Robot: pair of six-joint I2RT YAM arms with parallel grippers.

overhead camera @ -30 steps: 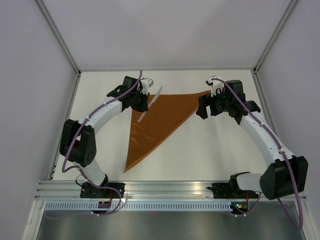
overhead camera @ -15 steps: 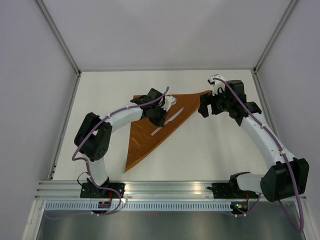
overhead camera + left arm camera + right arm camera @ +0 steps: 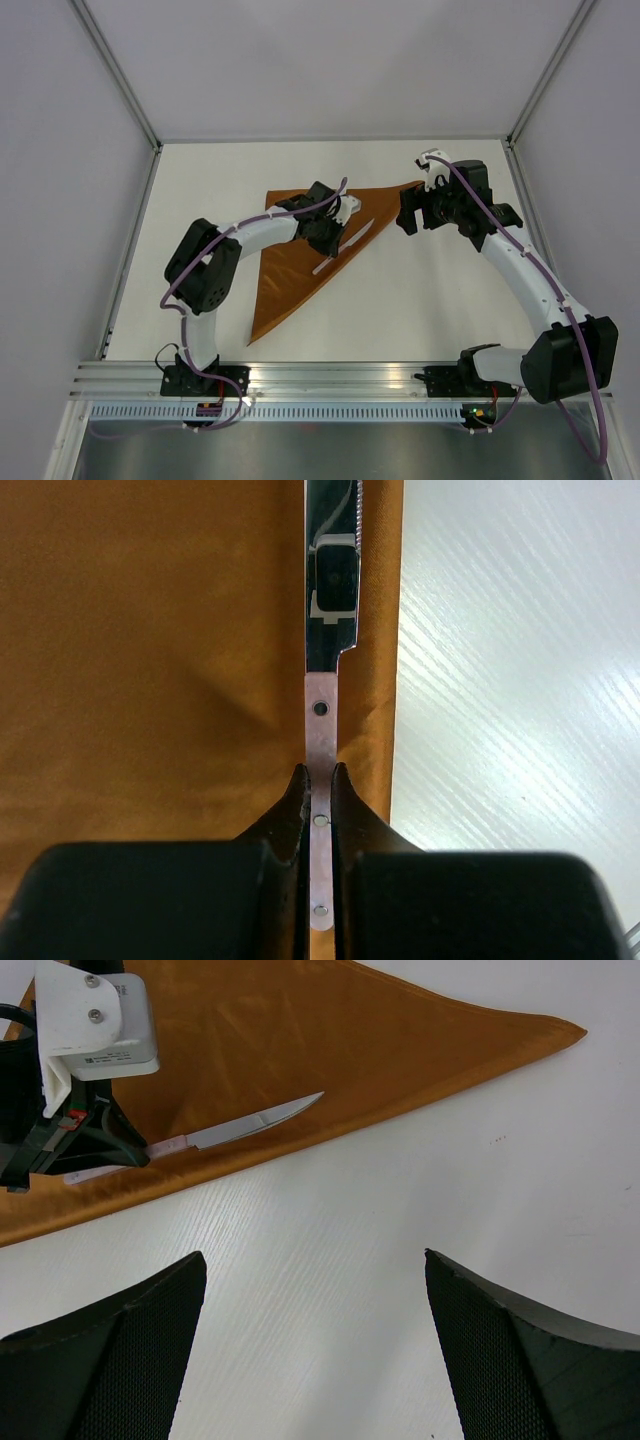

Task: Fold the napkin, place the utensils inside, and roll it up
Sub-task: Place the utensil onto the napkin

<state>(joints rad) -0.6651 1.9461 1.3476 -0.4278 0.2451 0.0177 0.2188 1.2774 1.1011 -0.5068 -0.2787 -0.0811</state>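
Placing knife (image 3: 322, 715) on the folded napkin (image 3: 296, 275); utensil step was in hand.
Napkin lay as a triangle on the surface (image 3: 430, 310). Left gripper (image 3: 318, 775) was clamped on the knife handle, blade over the cloth just inside its right edge. Right gripper (image 3: 312, 1260) stood wide and empty near the far corner. Next probably called for lowering, releasing, then rolling.

The left gripper (image 3: 337, 232) holds a knife (image 3: 364, 233) over the folded triangular napkin (image 3: 290, 270), the right gripper (image 3: 408, 212) beside its far-right corner.
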